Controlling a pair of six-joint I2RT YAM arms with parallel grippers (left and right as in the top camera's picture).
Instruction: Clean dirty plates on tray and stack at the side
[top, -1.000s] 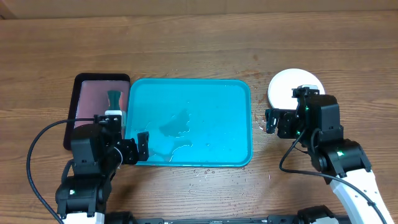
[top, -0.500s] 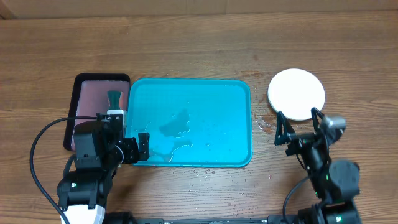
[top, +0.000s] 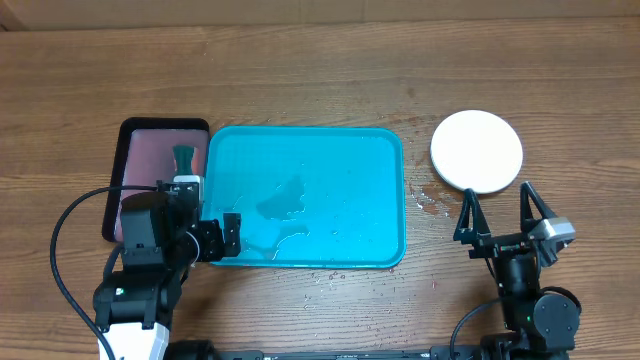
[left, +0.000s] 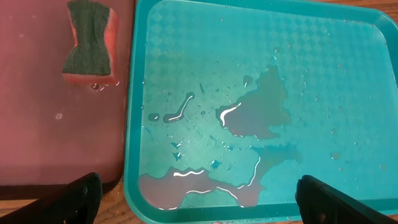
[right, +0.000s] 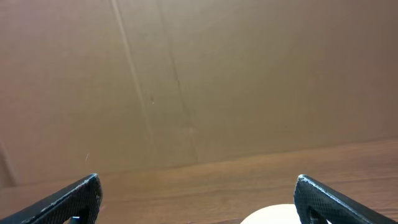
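I'm looking down on a brown wooden table (top: 300, 70), with a plain brown wall (right: 186, 74) behind its far edge. Towards the left edge lies a small tray (top: 150, 150), pinkish with a black rim, and a green-topped sponge (left: 90, 40) rests on it. My left gripper (left: 199, 186) hangs well above the table by the near edge. Its jaws are spread wide with nothing between them, one finger over the small tray's rim and the other over the tray (top: 390, 150). That turquoise tray sits mid-table, just beside the small one, and shallow puddles (left: 261, 112) pool on its floor. Towards the right edge, well apart from the tray, a white plate (top: 477, 150) lies flat on the wood. I cannot tell whether others sit under it. My right gripper (top: 496, 196) stands near the near edge, just short of the plate, jaws wide apart and empty.
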